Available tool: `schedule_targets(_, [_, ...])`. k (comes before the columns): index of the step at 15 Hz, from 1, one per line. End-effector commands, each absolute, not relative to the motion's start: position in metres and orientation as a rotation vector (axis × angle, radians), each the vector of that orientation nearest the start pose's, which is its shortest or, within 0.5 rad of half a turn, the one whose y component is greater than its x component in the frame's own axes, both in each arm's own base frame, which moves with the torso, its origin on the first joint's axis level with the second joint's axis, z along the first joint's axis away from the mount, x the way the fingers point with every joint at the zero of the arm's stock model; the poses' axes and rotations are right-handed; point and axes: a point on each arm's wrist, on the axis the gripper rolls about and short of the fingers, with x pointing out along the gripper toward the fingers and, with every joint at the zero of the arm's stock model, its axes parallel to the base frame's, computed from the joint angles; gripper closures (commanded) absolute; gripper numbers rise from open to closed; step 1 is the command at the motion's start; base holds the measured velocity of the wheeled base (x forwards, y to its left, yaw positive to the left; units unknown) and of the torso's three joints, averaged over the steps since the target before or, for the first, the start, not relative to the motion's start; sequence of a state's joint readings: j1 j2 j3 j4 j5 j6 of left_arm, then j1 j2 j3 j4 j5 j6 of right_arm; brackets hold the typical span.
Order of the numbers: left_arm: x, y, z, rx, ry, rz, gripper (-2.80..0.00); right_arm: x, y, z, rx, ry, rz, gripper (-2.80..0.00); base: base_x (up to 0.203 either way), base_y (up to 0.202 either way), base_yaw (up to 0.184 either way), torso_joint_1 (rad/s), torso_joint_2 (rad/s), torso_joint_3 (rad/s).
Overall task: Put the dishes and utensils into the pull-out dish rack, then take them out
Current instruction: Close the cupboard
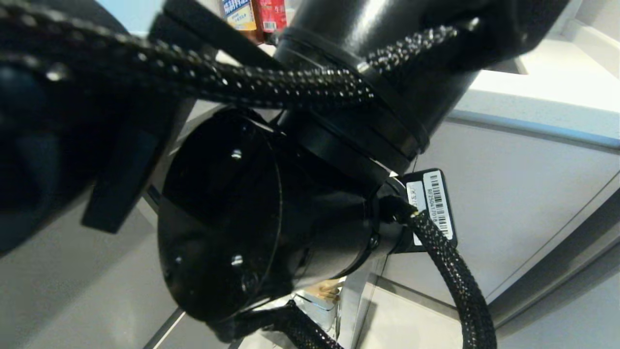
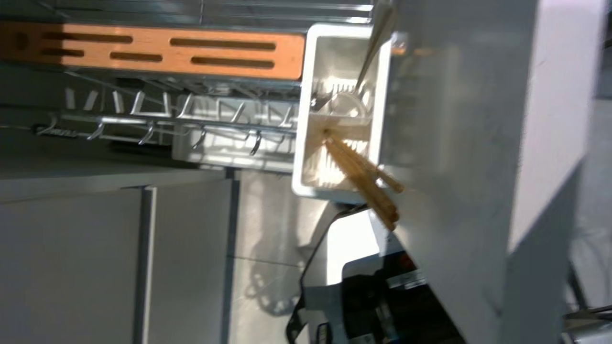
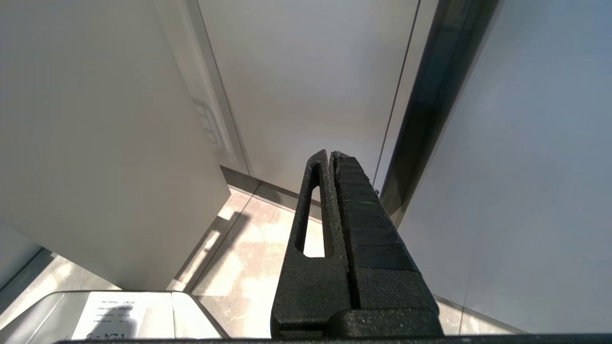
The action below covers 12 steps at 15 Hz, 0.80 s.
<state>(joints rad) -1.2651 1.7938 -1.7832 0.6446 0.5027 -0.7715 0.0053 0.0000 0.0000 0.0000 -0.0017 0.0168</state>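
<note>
While the pull-out dish rack (image 2: 191, 119) stands drawn out of the cabinet, its chrome wire tines hold no pink dishes that can be seen, though much of the basket is hidden. In its white utensil cup (image 2: 339, 114) the wooden chopsticks (image 2: 366, 177) lean out of one compartment and the slim silver fork (image 2: 356, 81) stands in the next, so utensils are loaded. The left gripper, out of sight, is pressed together; the right gripper (image 3: 331, 154) hangs parked, fingers closed, empty.

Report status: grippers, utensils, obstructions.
Right gripper shut, empty, parked by cabinet fronts. Left gripper out of frame, shut. Chopsticks and fork sit in the rack's white utensil cup. Left arm blocks the head view.
</note>
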Motion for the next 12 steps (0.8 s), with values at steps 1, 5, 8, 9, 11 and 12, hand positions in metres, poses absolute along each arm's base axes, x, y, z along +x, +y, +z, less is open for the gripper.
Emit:
schedule_targets(1, [0.108,-0.306,0.298,-0.183,0.681,-0.499,0.0,-0.023,0.0,0.075,0.017,0.002,0.005,0.0,0.0,0.0,0.0,0.0,0.0,0.0])
schedule_targets(5, [0.109,-0.308,0.293,-0.154,0.7,-0.488,0.0,-0.023,0.0,0.075,0.017,0.002,0.005,0.0,0.0,0.0,0.0,0.0,0.0,0.0])
schedule_targets(8, [0.109,-0.31,0.286,-0.123,0.726,-0.479,0.0,-0.023,0.0,0.075,0.017,0.002,0.005,0.0,0.0,0.0,0.0,0.0,0.0,0.0])
schedule_targets(9, [0.109,-0.309,0.286,-0.117,0.731,-0.474,0.0,-0.023,0.0,0.075,0.017,0.002,0.005,0.0,0.0,0.0,0.0,0.0,0.0,0.0])
schedule_targets(11, [0.109,-0.309,0.285,-0.112,0.733,-0.472,0.0,-0.023,0.0,0.075,0.017,0.002,0.005,0.0,0.0,0.0,0.0,0.0,0.0,0.0])
schedule_targets(12, [0.11,-0.31,0.283,-0.109,0.735,-0.468,0.0,-0.023,0.0,0.075,0.017,0.002,0.005,0.0,0.0,0.0,0.0,0.0,0.0,0.0])
